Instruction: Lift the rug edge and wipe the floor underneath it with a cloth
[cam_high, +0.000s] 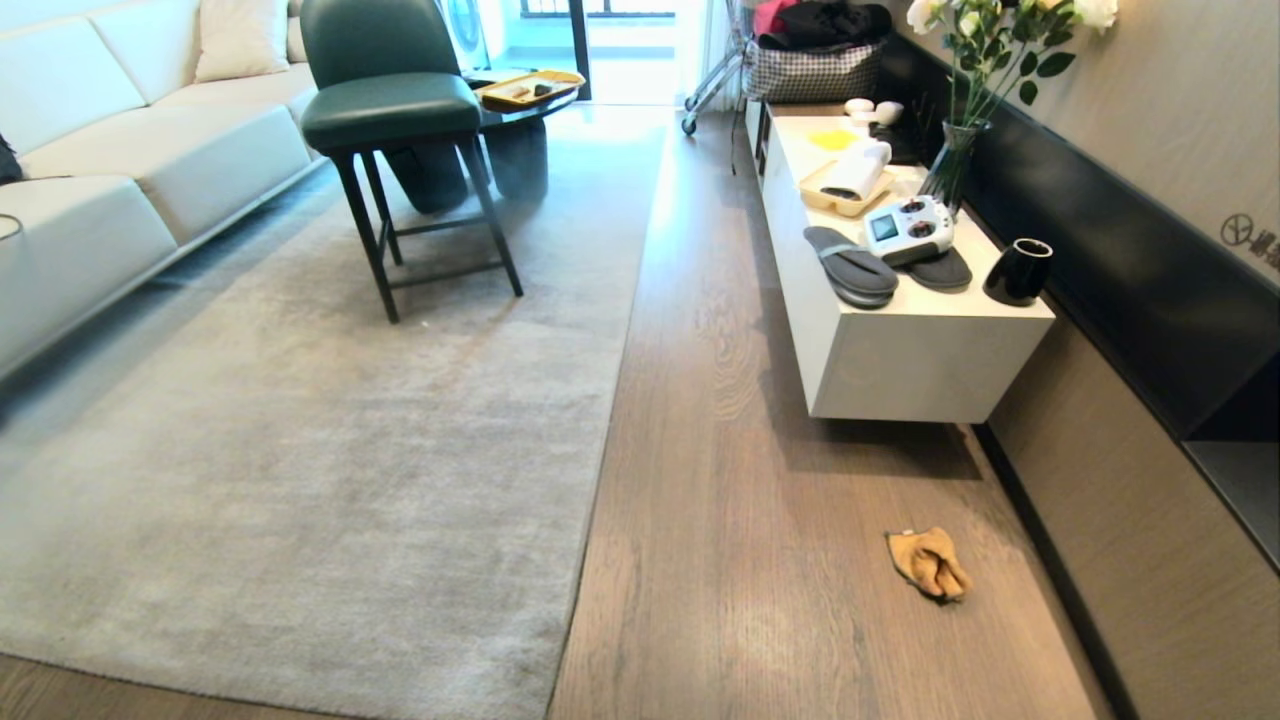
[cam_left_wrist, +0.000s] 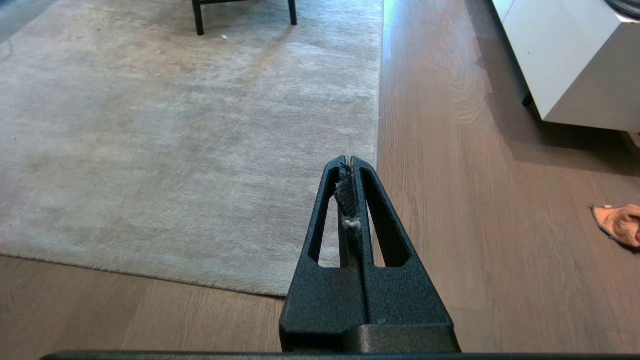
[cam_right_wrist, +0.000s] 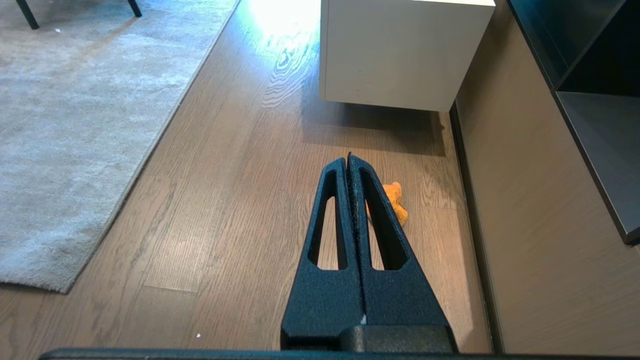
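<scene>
Neither arm shows in the head view; each pincer is seen only from its own wrist camera. The left pincer (cam_left_wrist: 351, 161) is clenched, its two black fingers pressed flat together with nothing held but a few pale fibres caught between the pads. It hangs above the ground, its tip over the rug edge (cam_left_wrist: 378, 100), which runs straight away from it. The rug's square near corner lies just below and to the inner side of that pincer, flat on the floor (cam_left_wrist: 450, 175).

The right pincer (cam_right_wrist: 348, 157) is likewise clenched and empty, raised over bare planks. The cloth (cam_right_wrist: 395, 200) lies crumpled on the floor right beyond and partly behind its fingers, so only an orange lobe shows past them. From the left pincer, the same cloth (cam_left_wrist: 620, 225) sits well off toward the right-arm side, apart from the rug.

In the head view the cloth (cam_high: 930, 563) rests on the floor (cam_high: 720, 450) between the rug edge (cam_high: 610, 400) and the wall, nearer the wall, a little short of the white counter (cam_high: 900, 360). On that counter lie grey slippers (cam_high: 850, 265), a white remote controller (cam_high: 908, 228), a black cup (cam_high: 1018, 270) and a vase of flowers (cam_high: 955, 160). A green chair (cam_high: 390, 100) stands on the rug, and a white sofa (cam_high: 150, 140) lines its far side.
</scene>
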